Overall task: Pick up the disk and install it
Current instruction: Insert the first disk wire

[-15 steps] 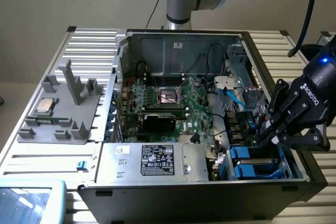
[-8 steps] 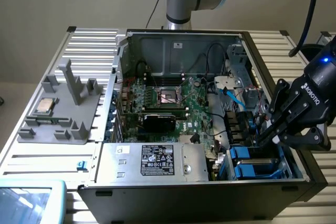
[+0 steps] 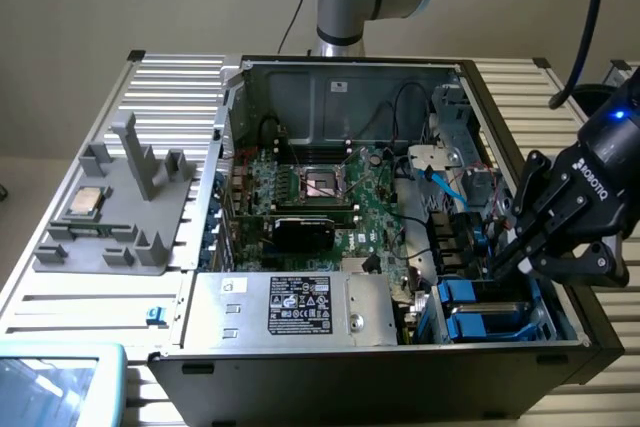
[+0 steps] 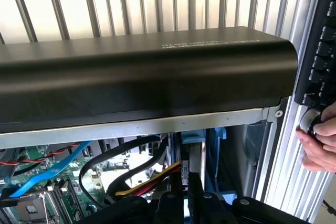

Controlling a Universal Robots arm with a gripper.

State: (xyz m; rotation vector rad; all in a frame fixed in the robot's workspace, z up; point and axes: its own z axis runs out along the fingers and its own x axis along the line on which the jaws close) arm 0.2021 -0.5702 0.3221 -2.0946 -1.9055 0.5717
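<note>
My gripper [image 3: 497, 265] reaches down into the drive bay [image 3: 490, 312] at the front corner of the open computer case, on the exterior view's right. In the wrist view its black fingers [image 4: 172, 198] are shut on a thin grey slab with a blue tab at its far end. This is the disk [image 4: 193, 153], seen edge-on and standing upright among the cables just inside the case wall. Blue carrier rails [image 3: 470, 292] show in the bay below the fingertips. I cannot tell there which blue piece belongs to the held disk.
The black case edge [image 4: 147, 72] runs across just beyond the disk. Blue, black and yellow cables [image 4: 131, 166] crowd the bay. A silver power supply [image 3: 300, 312] and the motherboard [image 3: 320, 197] fill the case. A grey tray [image 3: 120, 237] holds a CPU chip [image 3: 85, 202]. A person's hand [image 4: 320, 140] rests by a keyboard [image 4: 321, 51].
</note>
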